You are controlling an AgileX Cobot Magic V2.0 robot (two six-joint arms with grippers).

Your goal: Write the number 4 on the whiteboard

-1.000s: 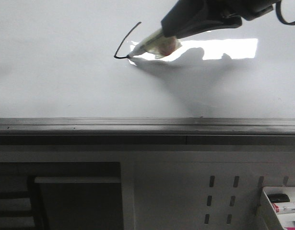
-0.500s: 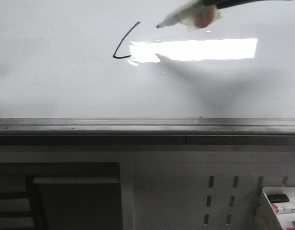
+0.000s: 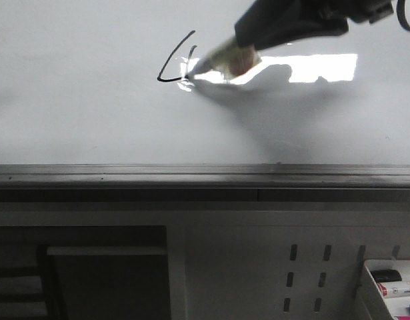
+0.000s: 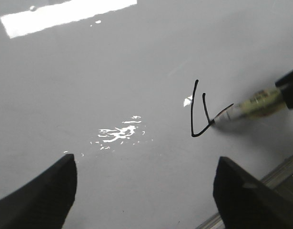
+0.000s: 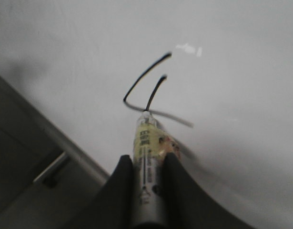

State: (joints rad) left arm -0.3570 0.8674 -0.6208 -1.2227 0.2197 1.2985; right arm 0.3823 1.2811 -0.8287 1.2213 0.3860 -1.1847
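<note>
The whiteboard [image 3: 91, 120] fills the upper front view, with a bright glare patch. On it is part of the number 4 [image 3: 166, 65]: a slanted stroke, a short crossbar and a short second stroke coming down to the crossbar. It also shows in the left wrist view [image 4: 192, 114] and the right wrist view [image 5: 142, 77]. My right gripper [image 3: 248, 37] [image 5: 147, 162] is shut on a yellowish marker [image 3: 225, 59] [image 5: 147, 138] whose tip meets the board partway along the crossbar. My left gripper [image 4: 146, 191] hovers open over bare board, apart from the marks.
A grey metal rail [image 3: 191, 175] runs along the board's near edge. Below it stands a perforated white panel [image 3: 311, 273], with a white tray [image 3: 375, 283] of markers at the lower right. A dark shelf opening [image 3: 105, 273] lies at the lower left.
Half a second ago the marker was lifted off the board, above and right of the mark. It has come back down, and a short second stroke now runs to the crossbar.
</note>
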